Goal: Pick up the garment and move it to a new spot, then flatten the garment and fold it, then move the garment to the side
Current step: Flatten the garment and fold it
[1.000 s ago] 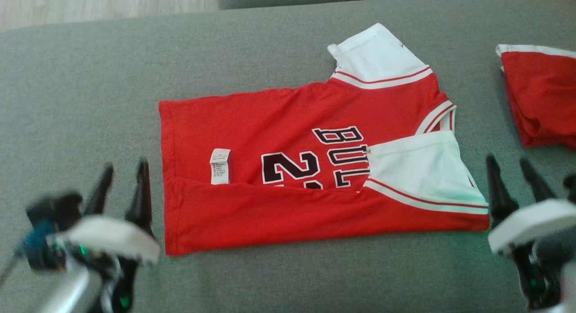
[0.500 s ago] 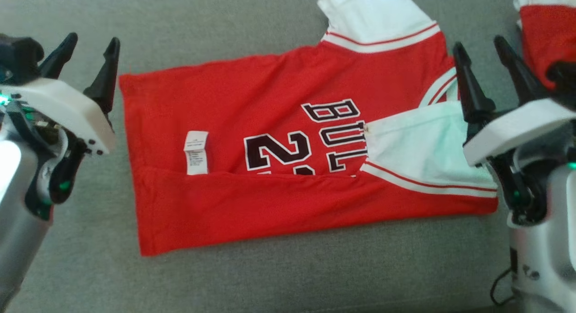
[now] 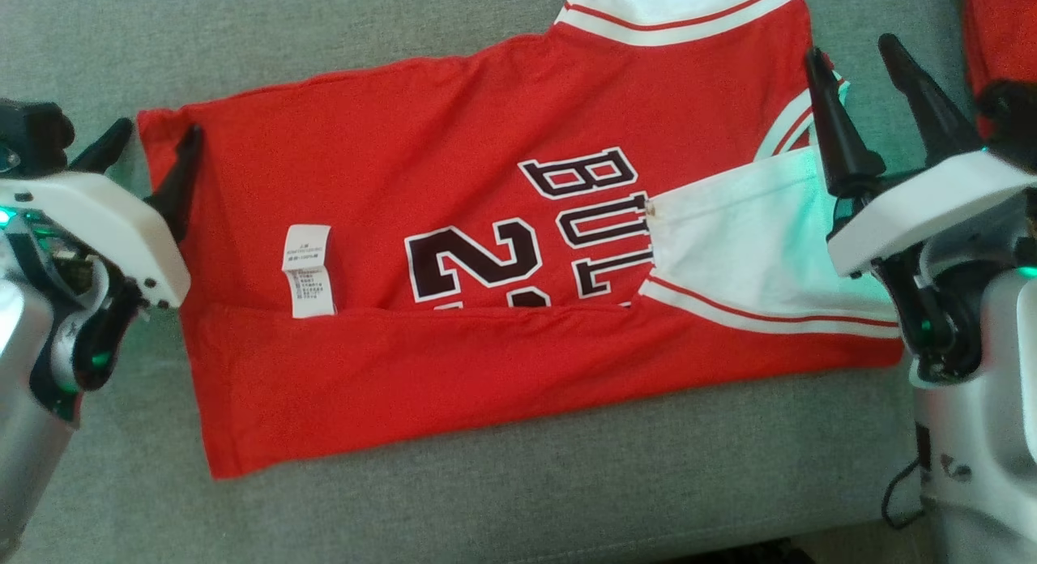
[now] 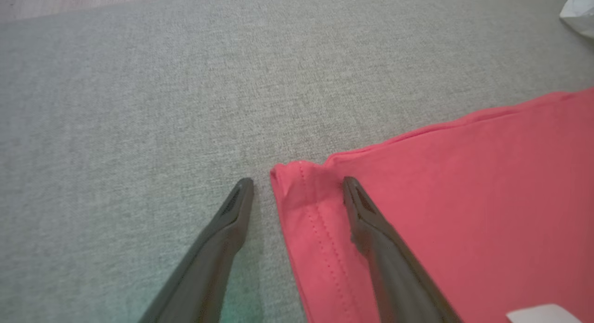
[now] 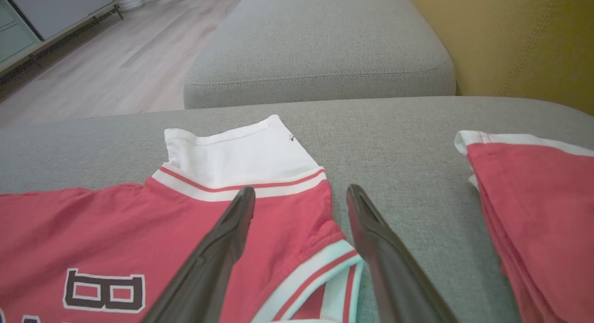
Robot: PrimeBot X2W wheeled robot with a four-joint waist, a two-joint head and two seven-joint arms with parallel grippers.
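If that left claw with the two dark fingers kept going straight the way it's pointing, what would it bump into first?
Probably the hem corner of the red basketball jersey, which lies between the fingers of the open left gripper. Past it is grey sofa fabric. Its height above the cloth is unclear.

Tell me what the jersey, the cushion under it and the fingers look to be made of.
Jersey: soft matte knit, probably cotton or a blend; stitched hem, lies limp with soft folds.
Cushion: grey woven upholstery; heathered, with a visible weave.
Fingers: dark, matte, rigid, likely moulded plastic, though coated metal can't be ruled out.
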